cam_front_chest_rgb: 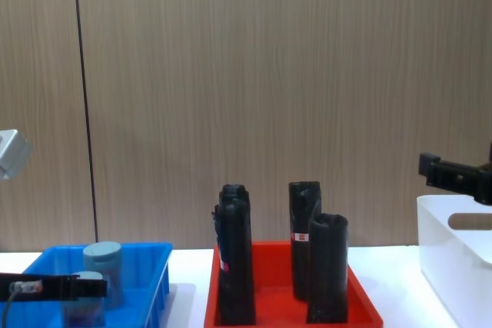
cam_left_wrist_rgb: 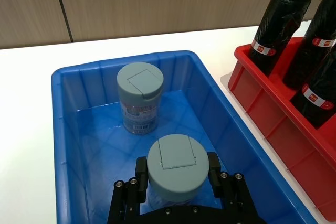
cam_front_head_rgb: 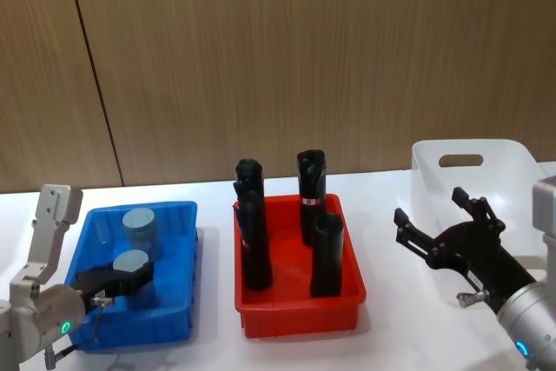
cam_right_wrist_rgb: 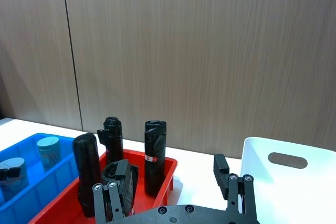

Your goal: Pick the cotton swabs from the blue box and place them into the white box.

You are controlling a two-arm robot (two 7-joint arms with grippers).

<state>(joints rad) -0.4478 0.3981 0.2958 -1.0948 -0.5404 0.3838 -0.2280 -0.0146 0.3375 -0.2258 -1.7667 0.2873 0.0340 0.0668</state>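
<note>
While left gripper (cam_left_wrist_rgb: 177, 173) fingers clasp cotton swabs (cam_left_wrist_rgb: 176, 156) clear of blue box (cam_left_wrist_rgb: 79, 74) walls, right gripper (cam_front_head_rgb: 430, 204) fingers gape.

1. Two tubs of cotton swabs (cam_left_wrist_rgb: 157, 129), both upright in the blue box (cam_front_head_rgb: 139, 329). Clear round bodies, pale blue-grey flip lids, blue labels.
2. The far tub (cam_front_head_rgb: 139, 225) stands free near the box's back wall.
3. The near tub (cam_front_head_rgb: 132, 260) sits just in front of it, with the left gripper (cam_front_head_rgb: 130, 274) and its jaws pressed on both sides.
4. Blue box is shallow with sloping walls, on the white table (cam_front_head_rgb: 382, 206) at the robot's left.
5. White box (cam_front_head_rgb: 512, 171) has tall smooth walls and an oval handle slot, and sits far right.
</note>
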